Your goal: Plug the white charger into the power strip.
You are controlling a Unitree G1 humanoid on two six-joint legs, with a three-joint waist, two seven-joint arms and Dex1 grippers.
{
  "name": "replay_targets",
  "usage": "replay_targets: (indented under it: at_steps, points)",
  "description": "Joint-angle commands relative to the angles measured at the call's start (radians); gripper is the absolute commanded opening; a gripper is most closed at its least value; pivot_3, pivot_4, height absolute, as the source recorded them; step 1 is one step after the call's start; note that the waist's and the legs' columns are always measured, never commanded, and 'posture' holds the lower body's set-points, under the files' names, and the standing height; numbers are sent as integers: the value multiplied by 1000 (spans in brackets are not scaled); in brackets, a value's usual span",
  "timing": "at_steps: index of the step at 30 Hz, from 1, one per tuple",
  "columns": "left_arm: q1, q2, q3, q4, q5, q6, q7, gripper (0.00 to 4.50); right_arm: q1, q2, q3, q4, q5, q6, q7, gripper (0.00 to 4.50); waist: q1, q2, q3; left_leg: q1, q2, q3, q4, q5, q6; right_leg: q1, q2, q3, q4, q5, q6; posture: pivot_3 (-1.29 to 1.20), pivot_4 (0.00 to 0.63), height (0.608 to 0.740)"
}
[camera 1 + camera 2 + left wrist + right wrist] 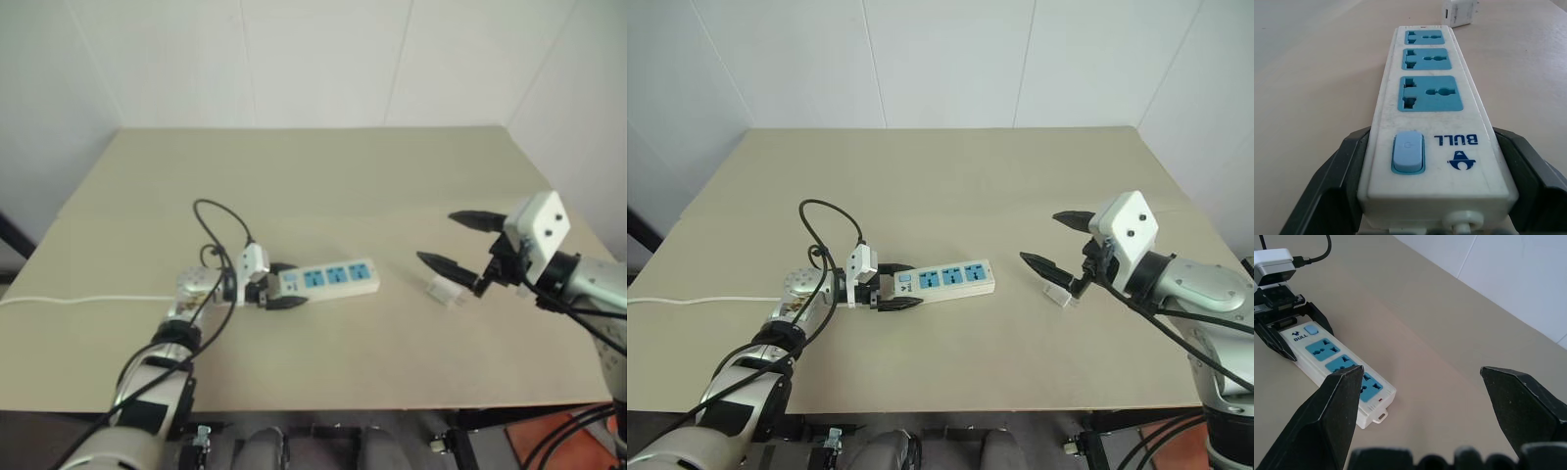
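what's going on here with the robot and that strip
The left gripper has its fingers on either side of the switch end of the power strip, which lies flat on the table. The right gripper hangs open above the white charger, which lies on the table beside the strip's far end, not yet picked up. All three sockets are empty, so nothing is plugged in yet.

The small white boxy charger [1459,12] is cut off by the left wrist view's edge, and in the eye views the right gripper's black finger [446,266] partly covers it. The long white power strip's [940,279] thin cord is partly hidden behind the left gripper [892,286].
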Motion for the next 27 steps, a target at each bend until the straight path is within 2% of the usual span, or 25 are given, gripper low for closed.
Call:
replay_targets:
  at_steps: [1, 6, 9, 12, 16, 18, 20, 22, 24, 27]
  points:
    - [23, 6, -14, 38, 28, 3, -23, 3292, -22, -19, -12, -28, 15, 5, 3, 4500, 0, 0, 0, 0, 0, 0, 0, 0, 0, 0, 0, 0, 0, 0, 0, 0, 150, 740]
    - [15, -6, -13, 22, 19, 6, -40, 3292, -26, -35, -15, -14, 17, 5, 17, 4500, 0, 0, 0, 0, 0, 0, 0, 0, 0, 0, 0, 0, 0, 0, 0, 0, 150, 740]
    - [18, -25, -18, -48, -15, 39, -102, 3292, -62, -72, -14, 37, 29, 56, 36, 4500, 2, 0, 0, -1, 0, 0, 0, 0, 0, 0, 0, 0, 0, 0, 0, 0, 150, 740]
    - [40, -39, -30, -122, -30, 66, -134, 3292, -180, -160, 41, 116, 60, 269, 43, 4500, 6, 1, 0, -1, 0, 0, 0, 0, 0, 0, 0, -1, -1, 0, 0, 0, 150, 740]
    - [76, -39, -45, -188, -18, 93, -139, 3292, -446, -218, 204, 230, 70, 617, 10, 4500, 4, 2, 0, -3, 0, 0, 1, 0, 0, -2, -2, 1, -2, 1, 0, 0, 150, 740]
    - [95, -30, -63, -218, -6, 103, -150, 3292, -615, -208, 335, 301, 60, 804, 11, 4500, 3, 3, 0, -4, 1, -1, 0, 0, 0, -2, -1, -1, -3, 1, 0, 0, 150, 740]
    - [105, -24, -79, -240, 3, 109, -151, 3292, -736, -203, 458, 351, 42, 905, 27, 4500, 3, 3, -1, -6, 1, -1, -1, 0, 0, -5, -1, 0, -3, 1, 0, 0, 150, 740]
    - [108, -20, -92, -251, 12, 110, -148, 3292, -821, -204, 582, 409, 27, 962, 58, 4500, 5, 3, -1, -12, 1, -1, 0, 0, 0, -12, -1, 0, -2, 1, -1, 0, 150, 740]
    - [110, -17, -103, -258, 15, 110, -149, 3292, -864, -215, 697, 447, -5, 950, 95, 4500, 9, 3, -1, -18, 0, -1, 1, 0, 0, -17, -1, 0, -1, 1, -1, 0, 150, 740]
    - [110, -16, -116, -263, 21, 113, -144, 3292, -905, -205, 844, 538, -65, 902, 150, 4500, 9, 3, -1, -19, -1, -1, 2, 0, 0, -17, -2, 0, -1, 1, 0, 0, 150, 740]
